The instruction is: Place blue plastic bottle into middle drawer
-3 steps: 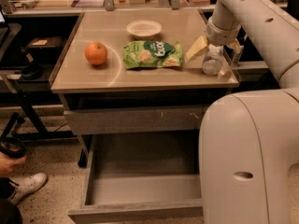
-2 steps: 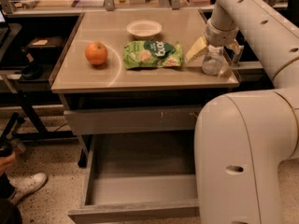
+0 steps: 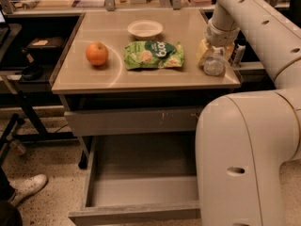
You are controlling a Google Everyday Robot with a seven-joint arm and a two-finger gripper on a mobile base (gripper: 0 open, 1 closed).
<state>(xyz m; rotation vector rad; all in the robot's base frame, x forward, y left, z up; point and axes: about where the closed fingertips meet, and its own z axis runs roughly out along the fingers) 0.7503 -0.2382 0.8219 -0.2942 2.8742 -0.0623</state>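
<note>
Grey walls frame the middle drawer, pulled out low in front. Above it on the tabletop, near the right edge, sits the blue plastic bottle, with the gripper directly over it; whether the claw has hold of it cannot be told. Leftward lie a green snack bag and an orange, with a bowl behind them.
</note>
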